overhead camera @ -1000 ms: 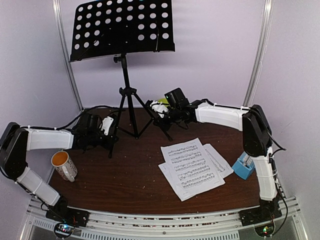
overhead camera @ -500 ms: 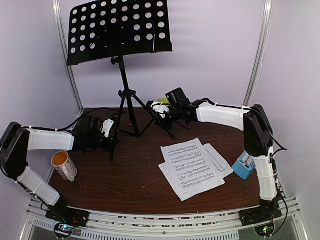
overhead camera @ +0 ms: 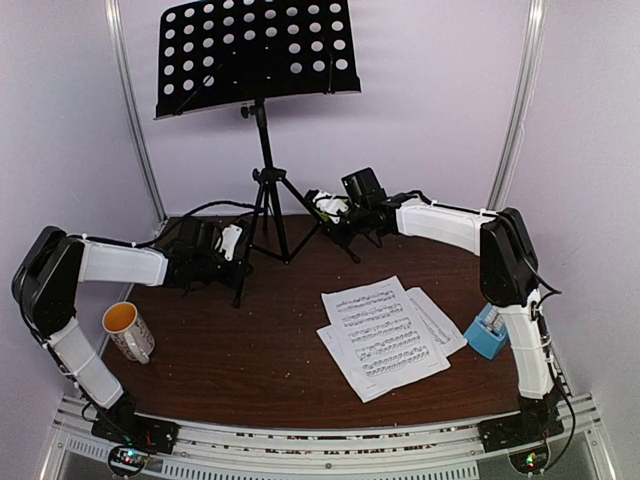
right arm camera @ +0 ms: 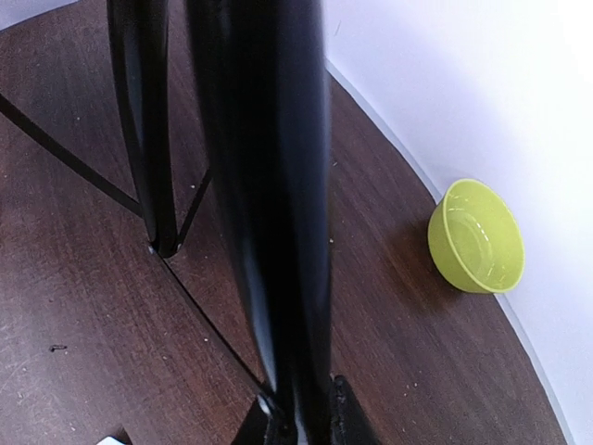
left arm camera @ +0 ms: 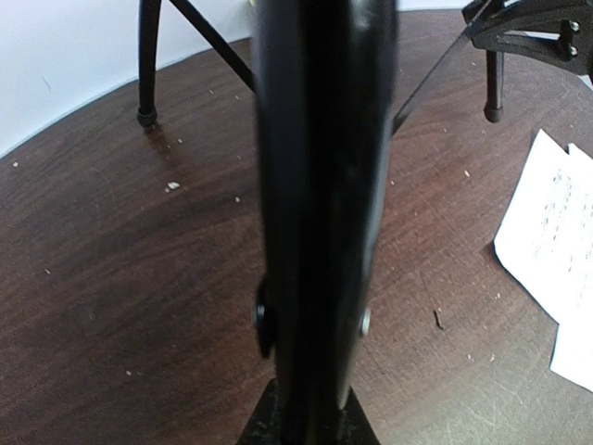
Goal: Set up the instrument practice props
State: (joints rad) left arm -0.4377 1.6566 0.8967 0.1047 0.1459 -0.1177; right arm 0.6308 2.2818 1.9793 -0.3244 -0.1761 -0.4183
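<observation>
I have the stand (overhead camera: 270, 88) upright. My left gripper (overhead camera: 238, 248) is clamped on its left leg, my right gripper (overhead camera: 328, 213) on its right leg (each leg fills its wrist view). The pages (overhead camera: 385, 335) lie in front of the stand to its right, with the metronome (overhead camera: 487, 333) beyond them.

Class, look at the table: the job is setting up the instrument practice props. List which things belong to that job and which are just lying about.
Belong to the job:
black tripod music stand with hole-punched metal desk
white printed sheet-music pages
small blue pyramid metronome

Just lying about:
white-and-orange mug
small lime-green bowl
</observation>
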